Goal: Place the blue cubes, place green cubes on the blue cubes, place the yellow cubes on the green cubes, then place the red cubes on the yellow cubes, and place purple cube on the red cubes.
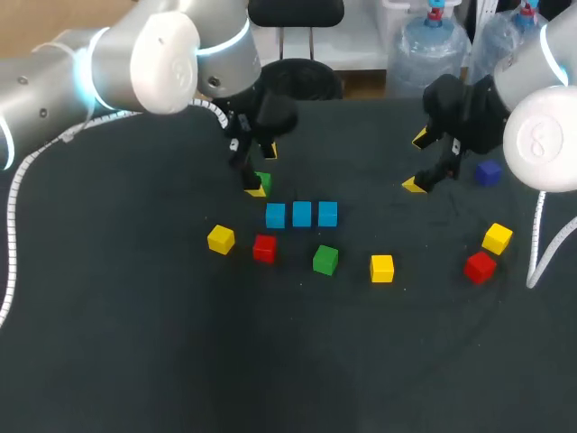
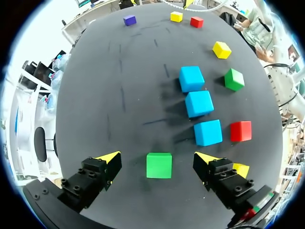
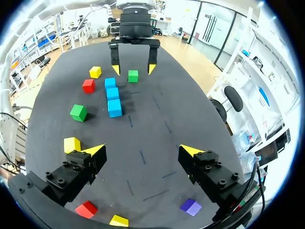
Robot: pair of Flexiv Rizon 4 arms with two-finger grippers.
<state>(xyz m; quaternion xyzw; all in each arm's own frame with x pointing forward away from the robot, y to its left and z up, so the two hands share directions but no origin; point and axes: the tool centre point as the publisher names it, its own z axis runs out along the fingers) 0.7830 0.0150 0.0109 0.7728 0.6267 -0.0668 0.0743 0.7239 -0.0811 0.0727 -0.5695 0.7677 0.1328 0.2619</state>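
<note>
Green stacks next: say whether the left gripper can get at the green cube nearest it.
Likely yes: the left gripper is open, the green cube between its fingers, nothing blocking.

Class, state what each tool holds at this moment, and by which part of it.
Nothing is held. The left tool is open on either side of a green cube, with gaps on both sides; the right tool is open and empty.

Left claw (image 2: 158,158) spread, low; right claw (image 3: 143,149) spread, higher.
</note>
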